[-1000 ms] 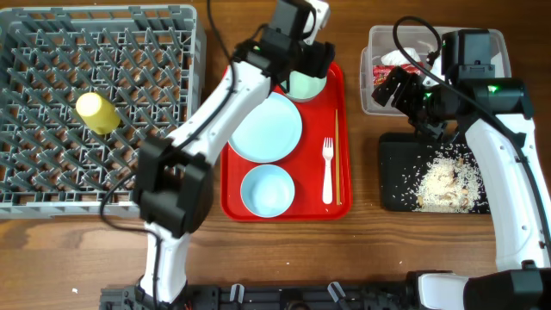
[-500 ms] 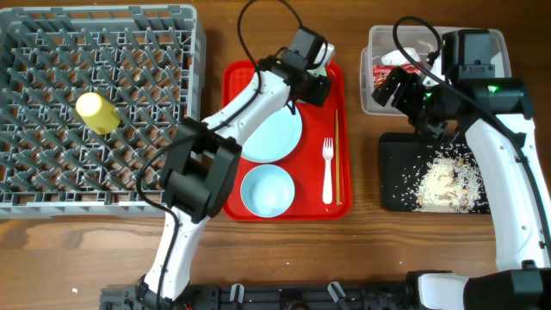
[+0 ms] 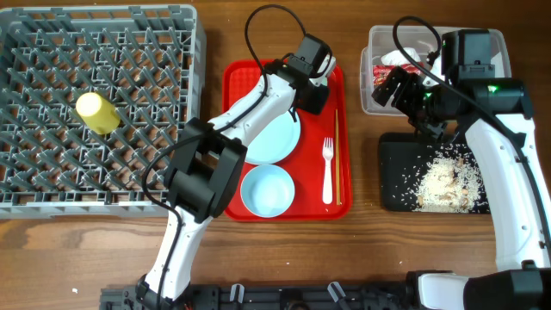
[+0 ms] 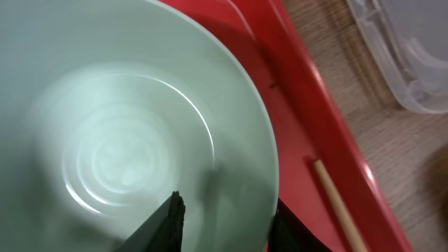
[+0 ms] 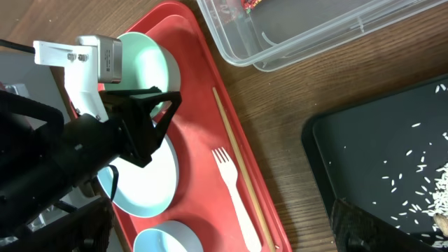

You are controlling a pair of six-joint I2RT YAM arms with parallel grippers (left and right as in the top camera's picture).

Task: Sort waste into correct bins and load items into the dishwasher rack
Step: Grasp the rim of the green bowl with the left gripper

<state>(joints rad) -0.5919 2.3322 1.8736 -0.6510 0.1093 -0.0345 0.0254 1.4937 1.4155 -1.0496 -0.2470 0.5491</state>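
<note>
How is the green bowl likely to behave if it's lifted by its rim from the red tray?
The green bowl looks rigid and glossy, so a rim pinch may slip. Held at one edge, it would probably hang tilted. It seems thin and light.

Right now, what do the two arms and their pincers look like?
Both arms are white shells with black joints. The left arm trails a looping black cable. The left pincer is black, with a white bracket behind it. The right arm shows a green light, a curled black cable and a black right pincer.
</note>
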